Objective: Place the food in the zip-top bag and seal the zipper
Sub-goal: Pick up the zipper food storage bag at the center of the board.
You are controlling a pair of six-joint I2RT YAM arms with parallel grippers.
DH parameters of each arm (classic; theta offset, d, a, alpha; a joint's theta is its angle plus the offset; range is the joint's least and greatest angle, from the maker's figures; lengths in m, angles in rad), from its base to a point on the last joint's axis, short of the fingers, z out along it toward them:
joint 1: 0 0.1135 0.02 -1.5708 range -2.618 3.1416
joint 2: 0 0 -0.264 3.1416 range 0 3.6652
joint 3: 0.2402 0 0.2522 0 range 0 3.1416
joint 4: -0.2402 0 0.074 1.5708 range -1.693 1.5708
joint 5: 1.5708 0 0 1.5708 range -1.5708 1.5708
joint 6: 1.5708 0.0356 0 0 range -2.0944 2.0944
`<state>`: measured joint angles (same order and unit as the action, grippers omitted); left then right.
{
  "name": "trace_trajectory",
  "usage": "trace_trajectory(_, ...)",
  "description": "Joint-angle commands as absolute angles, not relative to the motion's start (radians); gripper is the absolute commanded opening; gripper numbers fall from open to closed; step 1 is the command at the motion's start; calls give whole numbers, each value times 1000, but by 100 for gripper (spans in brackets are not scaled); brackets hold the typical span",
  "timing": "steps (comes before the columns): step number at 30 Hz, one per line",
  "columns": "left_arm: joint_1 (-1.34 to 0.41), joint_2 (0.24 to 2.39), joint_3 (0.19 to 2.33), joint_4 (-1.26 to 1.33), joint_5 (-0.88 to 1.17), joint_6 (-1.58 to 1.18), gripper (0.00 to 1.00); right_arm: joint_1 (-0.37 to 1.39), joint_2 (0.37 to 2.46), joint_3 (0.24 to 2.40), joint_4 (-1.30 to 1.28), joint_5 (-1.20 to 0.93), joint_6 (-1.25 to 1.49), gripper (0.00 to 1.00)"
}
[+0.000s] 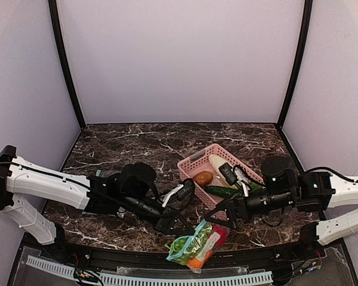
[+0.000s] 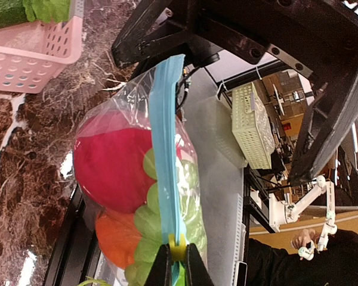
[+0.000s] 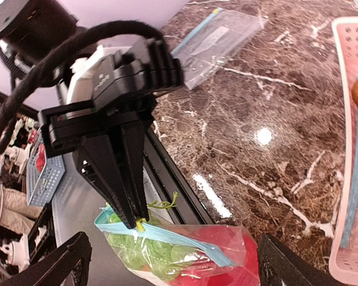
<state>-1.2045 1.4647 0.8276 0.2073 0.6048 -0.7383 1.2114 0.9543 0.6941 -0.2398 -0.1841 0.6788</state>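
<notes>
The zip-top bag (image 1: pixel 194 245) hangs past the near edge of the desk (image 1: pixel 119 149), w/ the food inside: red tomato (image 2: pixel 110 164), orange (image 2: pixel 116 238) and grapes (image 2: pixel 144 221). Our left fingers (image 2: pixel 161 271) are pressed together on the yellow slider (image 2: pixel 177 252) partway along the zipper (image 2: pixel 166 149). Our right fingers (image 3: pixel 283 265) are spread wide either side of the bag, gripping nothing. So the full load prob. rides on one tiny pinch.

Main risk as we see it: the slider slips out & the bag drops off the desk front, out of reach. Second: we can't tell if the zipper's far end is fully shut, so a tug could pop it & spill fruit. Third: the right fingers, if closed carelessly, may squash the bag or miss the strip.
</notes>
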Motion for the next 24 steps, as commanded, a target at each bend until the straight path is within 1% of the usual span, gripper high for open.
trace_trajectory(1, -1198, 1436, 840, 285, 732, -701, 1, 1191, 914, 644, -138, -316, 512, 95)
trace_trajectory(5, -1198, 1428, 843, 298, 756, -700, 1, 1187, 919, 612, -70, -396, 524, 93)
trace_trajectory(8, -1198, 1420, 842, 314, 771, -705, 1, 1187, 915, 573, -22, -381, 544, 90)
trace_trajectory(9, -1198, 1416, 842, 313, 771, -705, 1, 1187, 913, 564, -10, -382, 549, 88)
trace_trajectory(15, -1198, 1411, 841, 319, 780, -719, 1, 1187, 913, 547, 67, -414, 576, 58)
trace_trajectory(19, -1198, 1415, 845, 320, 781, -722, 1, 1187, 926, 541, 94, -424, 585, 32)
trace_trajectory(22, -1198, 1412, 844, 323, 776, -723, 1, 1187, 937, 538, 109, -435, 590, 9)
trace_trajectory(23, -1198, 1411, 844, 323, 775, -723, 1, 1187, 940, 539, 108, -436, 591, 3)
trace_trajectory(24, -1199, 1409, 844, 323, 773, -724, 1, 1187, 941, 538, 107, -435, 591, 0)
